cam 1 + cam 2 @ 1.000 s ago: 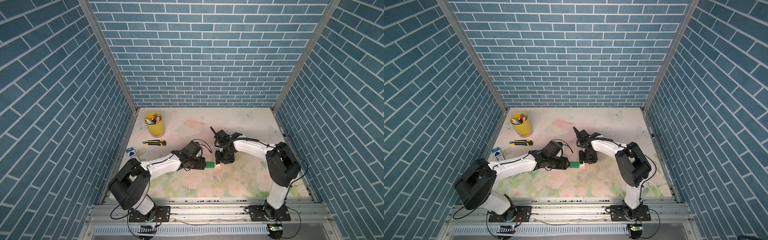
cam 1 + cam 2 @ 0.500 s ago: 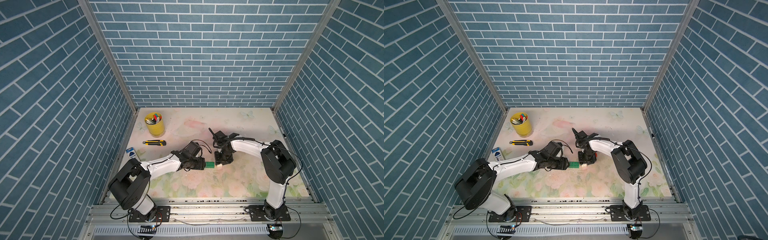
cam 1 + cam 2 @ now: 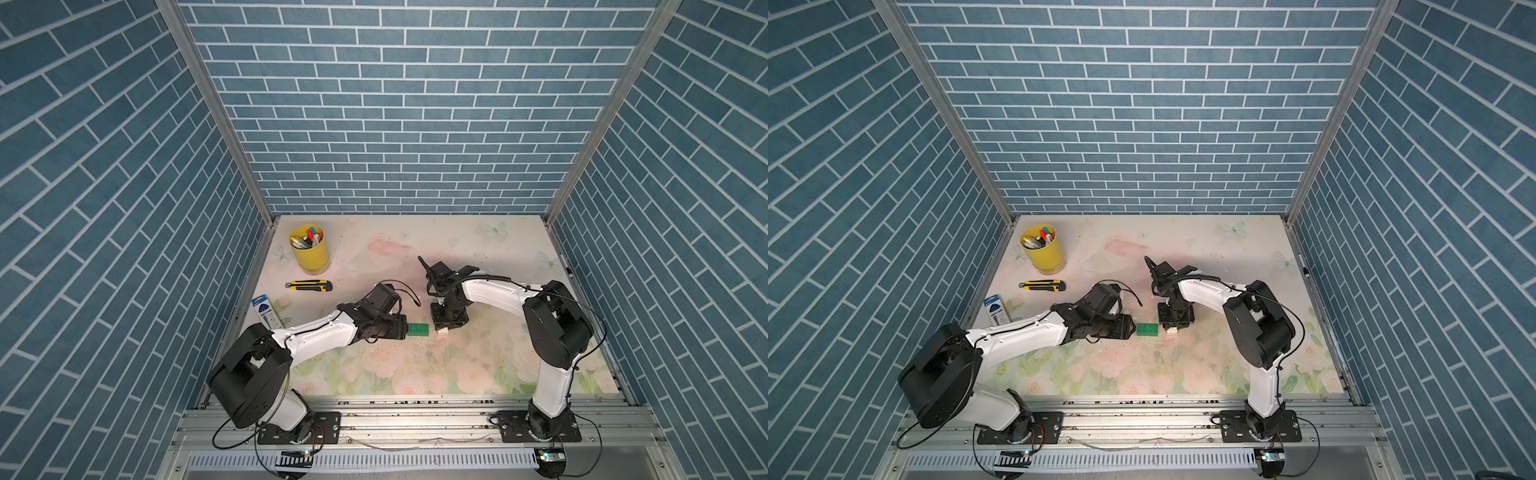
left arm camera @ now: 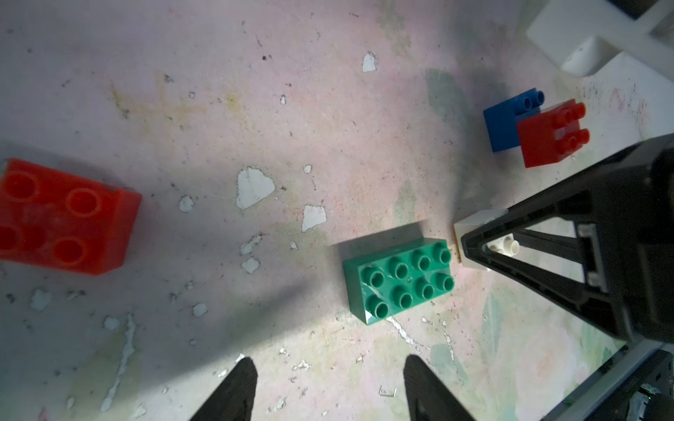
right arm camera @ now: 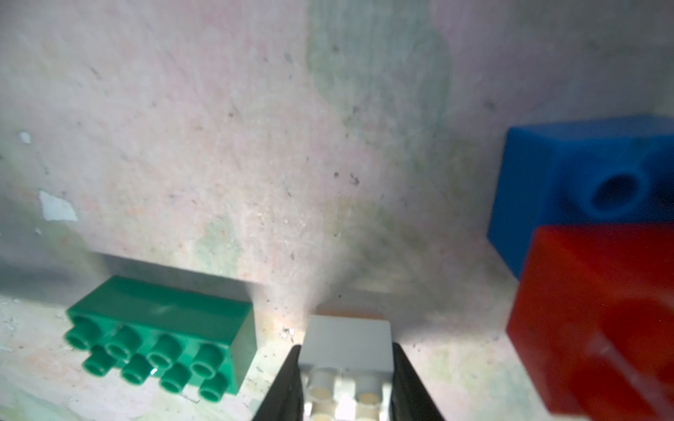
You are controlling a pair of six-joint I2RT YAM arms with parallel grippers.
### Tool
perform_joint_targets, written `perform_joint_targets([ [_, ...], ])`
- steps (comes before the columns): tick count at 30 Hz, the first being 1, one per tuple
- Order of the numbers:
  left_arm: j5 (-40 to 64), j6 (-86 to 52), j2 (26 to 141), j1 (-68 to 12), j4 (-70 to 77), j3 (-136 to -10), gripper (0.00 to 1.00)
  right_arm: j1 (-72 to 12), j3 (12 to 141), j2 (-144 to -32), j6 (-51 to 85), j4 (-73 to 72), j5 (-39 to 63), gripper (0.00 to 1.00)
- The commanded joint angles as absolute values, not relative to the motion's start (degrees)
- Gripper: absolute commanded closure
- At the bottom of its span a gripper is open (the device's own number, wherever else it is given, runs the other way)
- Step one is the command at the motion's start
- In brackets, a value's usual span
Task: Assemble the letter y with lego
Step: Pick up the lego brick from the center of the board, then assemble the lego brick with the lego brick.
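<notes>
Pinching glossy studded white brick (image 5: 346,337), seemingly: right gripper (image 5: 345,351); left gripper (image 4: 328,361) jaws apart near oblong green brick (image 4: 399,279).

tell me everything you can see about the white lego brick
The white brick is a small square block of smooth, slightly glossy plastic with round studs on top. It stands upright and looks to rest on the floral table. It sits just off the short end of the green brick, with a narrow gap between them. The right hand straddles it from above, its black fingers pressed against two opposite sides.
</notes>
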State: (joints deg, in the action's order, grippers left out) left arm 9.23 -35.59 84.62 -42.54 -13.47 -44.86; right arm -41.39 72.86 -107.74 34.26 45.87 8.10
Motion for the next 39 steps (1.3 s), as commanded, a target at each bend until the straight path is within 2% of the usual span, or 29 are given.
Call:
perform_joint_targets([
  [1, 7.82, -36.10, 83.28, -41.76, -15.29, -43.13, 0.33, -42.00, 75.60, -105.21, 36.25, 47.68, 8.88, 0.71],
  [15, 9.18, -35.72, 79.27, -39.06, -14.06, -38.15, 0.33, -44.19, 79.77, -108.27, 39.40, 47.98, 11.46, 0.72],
  [39, 9.36, -35.63, 77.10, -38.78, -12.17, -34.59, 0.33, -46.04, 79.84, -112.14, 43.81, 49.60, 9.90, 0.73],
])
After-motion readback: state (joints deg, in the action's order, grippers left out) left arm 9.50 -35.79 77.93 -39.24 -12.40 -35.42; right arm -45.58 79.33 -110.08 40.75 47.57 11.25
